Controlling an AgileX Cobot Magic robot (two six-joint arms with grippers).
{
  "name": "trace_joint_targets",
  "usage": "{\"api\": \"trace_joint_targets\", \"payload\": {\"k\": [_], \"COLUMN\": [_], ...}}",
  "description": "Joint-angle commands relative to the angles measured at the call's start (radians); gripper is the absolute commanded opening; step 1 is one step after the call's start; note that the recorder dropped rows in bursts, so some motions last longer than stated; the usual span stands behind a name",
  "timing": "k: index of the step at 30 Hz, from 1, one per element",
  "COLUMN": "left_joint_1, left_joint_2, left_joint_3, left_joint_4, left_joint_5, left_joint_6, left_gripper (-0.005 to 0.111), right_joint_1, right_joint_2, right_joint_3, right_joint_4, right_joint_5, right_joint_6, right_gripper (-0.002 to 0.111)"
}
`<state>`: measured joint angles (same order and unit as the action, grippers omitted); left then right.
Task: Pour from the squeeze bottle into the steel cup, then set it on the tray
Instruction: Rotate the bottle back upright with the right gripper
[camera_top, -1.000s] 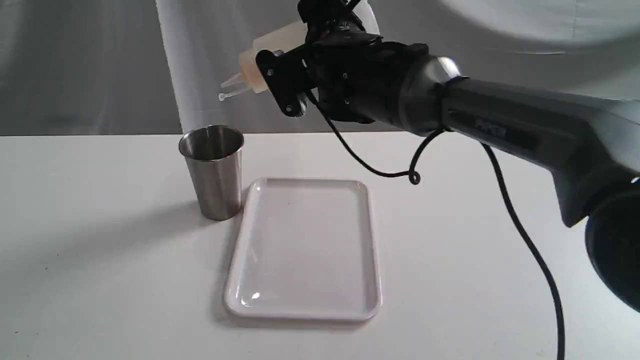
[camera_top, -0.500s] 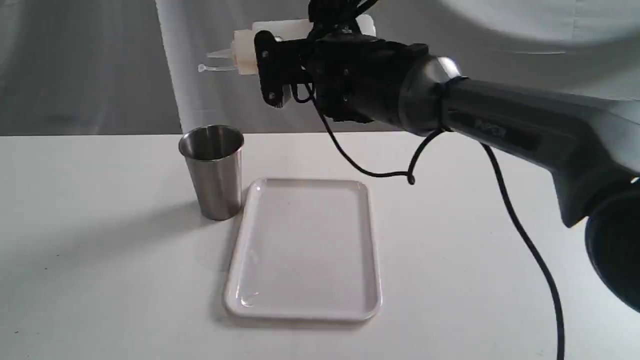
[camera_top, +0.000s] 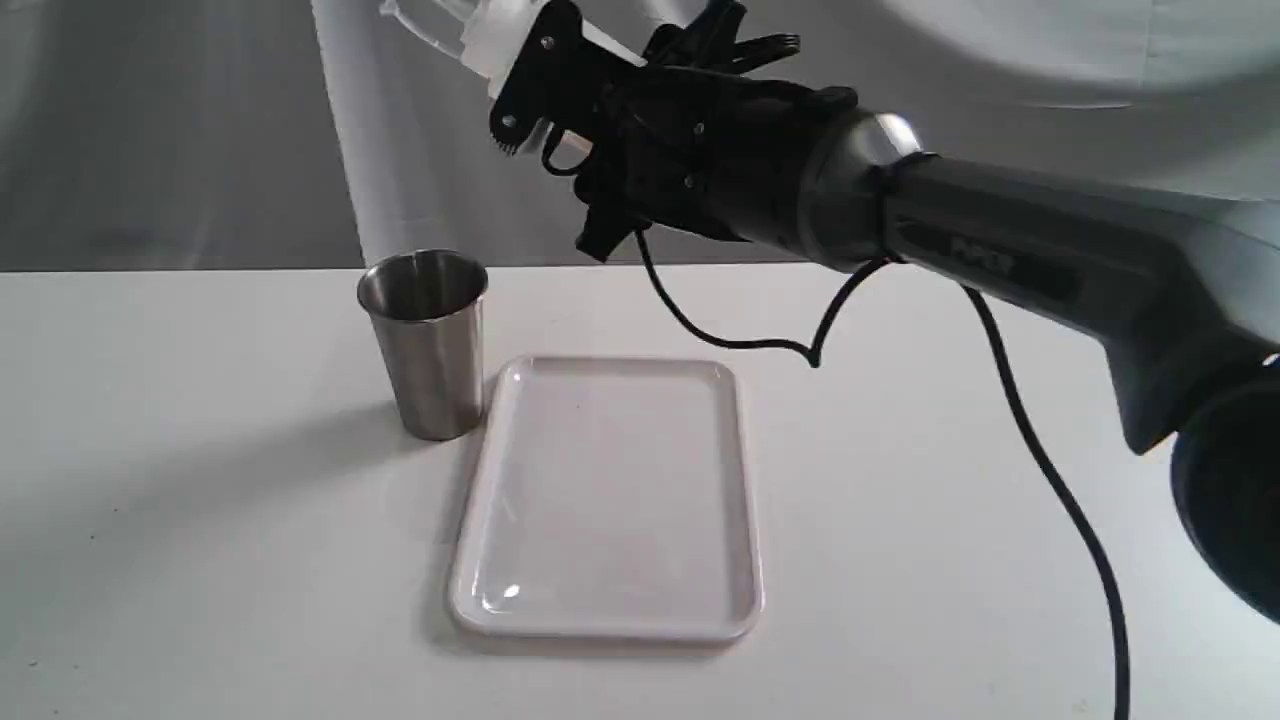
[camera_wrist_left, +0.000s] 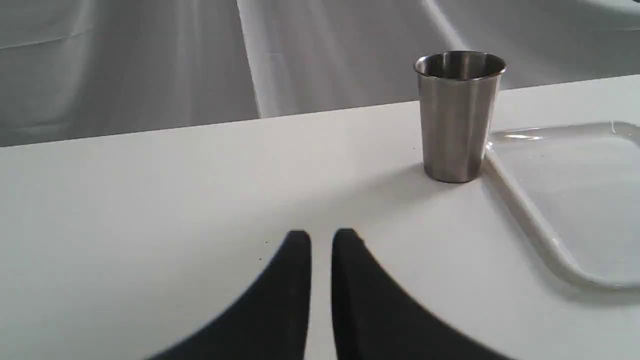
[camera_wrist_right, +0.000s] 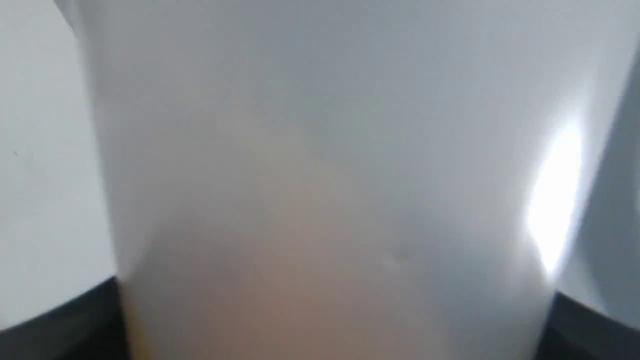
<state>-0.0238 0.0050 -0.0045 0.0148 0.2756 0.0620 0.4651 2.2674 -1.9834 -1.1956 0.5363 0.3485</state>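
Since a moment ago the right gripper (camera_top: 575, 70) has rolled back — the squeeze bottle (camera_top: 495, 35), clamped in its jaws, now points its nozzle upward, high above the steel cup (camera_top: 428, 345). Next it should travel upright over the tray (camera_top: 610, 500) and descend slowly — release only once the base rests flat.

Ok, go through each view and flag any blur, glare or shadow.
Exterior view: sharp, a glare spot on the tray, the steel cup throwing a soft shadow leftward. Left wrist view: cup crisp, left claw dark and soft-edged. Right wrist view: the squeeze bottle fills the frame, blurred, with one bright highlight.
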Motion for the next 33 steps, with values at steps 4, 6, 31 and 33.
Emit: {"api": "trace_joint_targets", "payload": {"k": [4,6,31,33], "left_joint_1": [0.001,0.001,0.001,0.001], "left_joint_2": [-0.005,-0.005,-0.005,-0.005], "left_joint_3": [0.004,0.004,0.004,0.004], "left_joint_4": [0.004,0.004,0.004,0.004], "left_joint_5": [-0.01,-0.01,-0.01,-0.01], "left_joint_6": [-0.001,-0.001,-0.001,-0.001], "left_gripper": [0.008,0.008,0.008,0.008], "right_joint_1": [-0.013,-0.015,-0.084,-0.088], "right_joint_2": [-0.052,-0.065,-0.256,-0.256], "right_joint_3": [-0.008,-0.008,0.496,0.535], "right_joint_4": [0.09,0.116,0.586,0.646], "right_joint_5": [-0.095,-0.113,-0.805,-0.877], "right_joint_6": [0.102,0.102,-0.142,-0.202], "right_gripper": [0.0,0.0,0.0,0.0]}}
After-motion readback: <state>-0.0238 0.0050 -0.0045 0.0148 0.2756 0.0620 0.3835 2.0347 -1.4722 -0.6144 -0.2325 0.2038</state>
